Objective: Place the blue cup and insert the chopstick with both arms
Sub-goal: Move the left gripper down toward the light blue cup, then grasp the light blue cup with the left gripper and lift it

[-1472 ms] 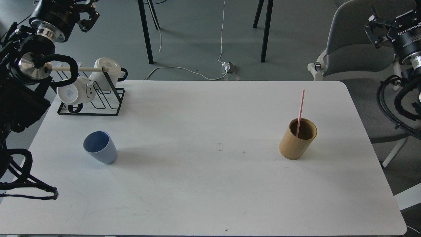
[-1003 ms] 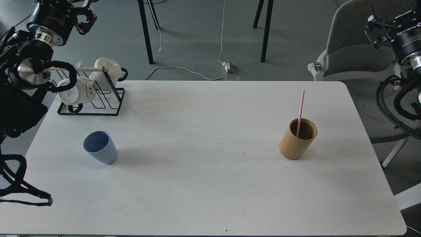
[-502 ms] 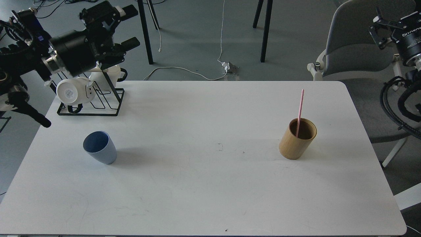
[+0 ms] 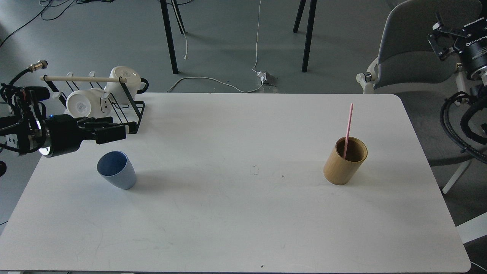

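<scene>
Blue cup (image 4: pixel 116 175) upright at nine o'clock on the worktop (image 4: pixel 236 213), left end effector (image 4: pixel 121 130) just above, empty, opening indiscernible; chopstick (image 4: pixel 347 127) in bamboo holder (image 4: pixel 344 161) at three o'clock.

The left end effector (image 4: pixel 123 131) is matte black with blocky fingers on a thick black cylinder with a silver ring; a brass-tipped black cable loops behind it. The right end effector (image 4: pixel 443 36) is black too, with white lettering, a silver collar and corrugated black hoses.

Wire rack (image 4: pixel 114 114) holding seemingly two white mugs (image 4: pixel 81 107); bamboo holder (image 4: pixel 344 161) far right.
</scene>
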Controlling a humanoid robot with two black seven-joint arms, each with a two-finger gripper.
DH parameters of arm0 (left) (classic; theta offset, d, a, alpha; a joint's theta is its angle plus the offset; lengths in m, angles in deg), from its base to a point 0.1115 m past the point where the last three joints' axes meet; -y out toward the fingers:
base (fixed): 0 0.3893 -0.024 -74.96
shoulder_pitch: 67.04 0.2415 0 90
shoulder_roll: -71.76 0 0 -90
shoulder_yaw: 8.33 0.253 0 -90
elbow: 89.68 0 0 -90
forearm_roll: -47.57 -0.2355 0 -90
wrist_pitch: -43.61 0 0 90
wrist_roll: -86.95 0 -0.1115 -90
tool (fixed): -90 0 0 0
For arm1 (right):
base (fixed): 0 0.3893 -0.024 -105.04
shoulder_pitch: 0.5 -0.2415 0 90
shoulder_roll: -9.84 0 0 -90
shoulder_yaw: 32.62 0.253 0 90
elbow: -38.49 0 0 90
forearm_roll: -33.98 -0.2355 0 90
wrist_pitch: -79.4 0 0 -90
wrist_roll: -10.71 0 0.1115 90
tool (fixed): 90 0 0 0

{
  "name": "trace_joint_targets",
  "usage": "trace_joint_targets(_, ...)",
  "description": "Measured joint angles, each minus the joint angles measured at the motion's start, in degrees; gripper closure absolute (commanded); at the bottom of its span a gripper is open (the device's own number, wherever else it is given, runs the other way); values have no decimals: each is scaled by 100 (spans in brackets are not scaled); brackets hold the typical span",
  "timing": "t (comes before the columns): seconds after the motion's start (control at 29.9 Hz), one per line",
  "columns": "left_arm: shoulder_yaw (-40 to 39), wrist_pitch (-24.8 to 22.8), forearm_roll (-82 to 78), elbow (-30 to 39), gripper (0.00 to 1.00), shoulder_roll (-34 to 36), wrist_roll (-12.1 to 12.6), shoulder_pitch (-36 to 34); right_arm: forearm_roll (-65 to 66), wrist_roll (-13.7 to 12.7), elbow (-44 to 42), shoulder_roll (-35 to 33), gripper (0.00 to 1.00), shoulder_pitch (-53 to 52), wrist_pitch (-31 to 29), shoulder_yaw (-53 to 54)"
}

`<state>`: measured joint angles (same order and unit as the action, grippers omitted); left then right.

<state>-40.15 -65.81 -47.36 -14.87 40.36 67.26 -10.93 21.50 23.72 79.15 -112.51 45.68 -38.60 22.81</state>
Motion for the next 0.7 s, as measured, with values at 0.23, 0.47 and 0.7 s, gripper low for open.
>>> trace_joint_targets(0.23, 706, 676, -284, -755, 24, -124, -61, 116, 0, 0, 13, 15, 0, -4, 0, -24)
trace_joint_targets(0.47, 1639, 1324, -290, -1619, 38, -389, -67, 66, -1, 8, 36, 43, 0, -6, 0, 16)
trace_joint_targets(0.7, 1698, 1380, -290, -1748, 80, -543, -134, 61, -1, 16, 40, 85, 0, -6, 0, 16)
